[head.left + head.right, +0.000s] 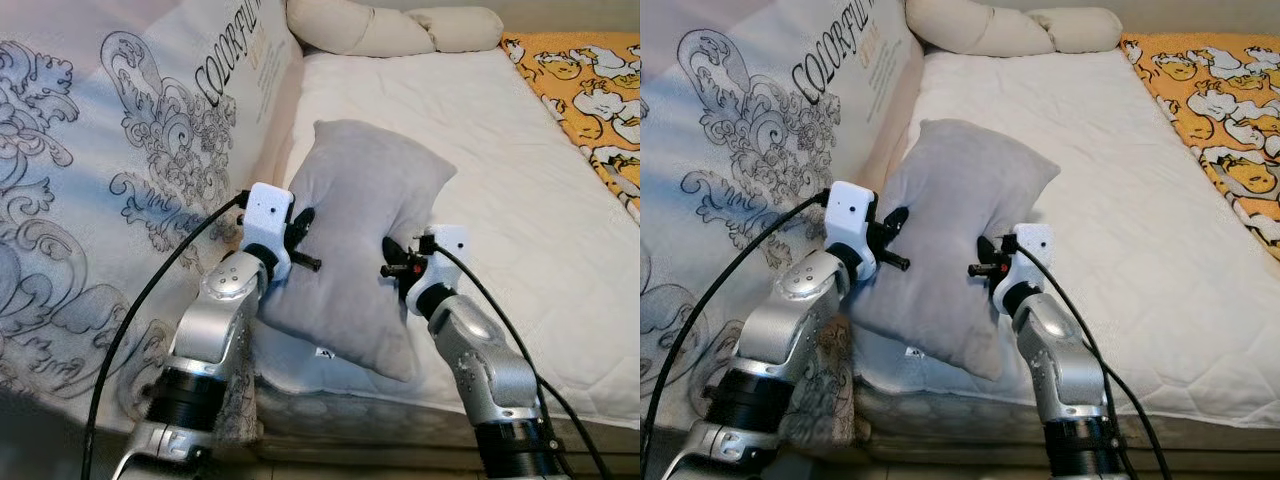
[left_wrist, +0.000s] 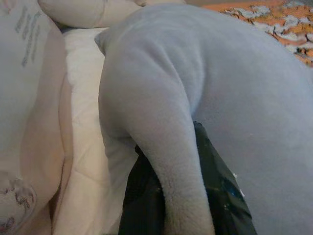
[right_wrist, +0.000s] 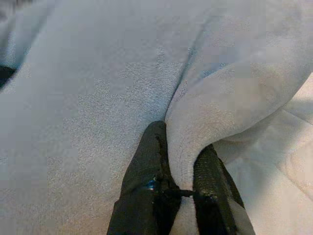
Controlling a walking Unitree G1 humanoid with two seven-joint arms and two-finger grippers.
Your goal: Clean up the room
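A grey plush pillow [image 1: 360, 230] stands tilted at the near edge of the white mattress [image 1: 480, 150], held between my two arms. My left gripper [image 1: 305, 225] is shut on a fold of the pillow's left edge; in the left wrist view the grey fold [image 2: 166, 161] runs between the black fingers [image 2: 222, 191]. My right gripper [image 1: 398, 258] is shut on the pillow's right edge, and the right wrist view has its fingers [image 3: 146, 181] pinching a ridge of grey fabric [image 3: 186, 147].
A large printed cushion [image 1: 120, 150] with black ornaments leans along the left side. Cream pillows [image 1: 390, 28] lie at the head of the bed. An orange patterned blanket [image 1: 590, 80] covers the far right. The mattress's front edge [image 1: 400, 410] is just below the arms.
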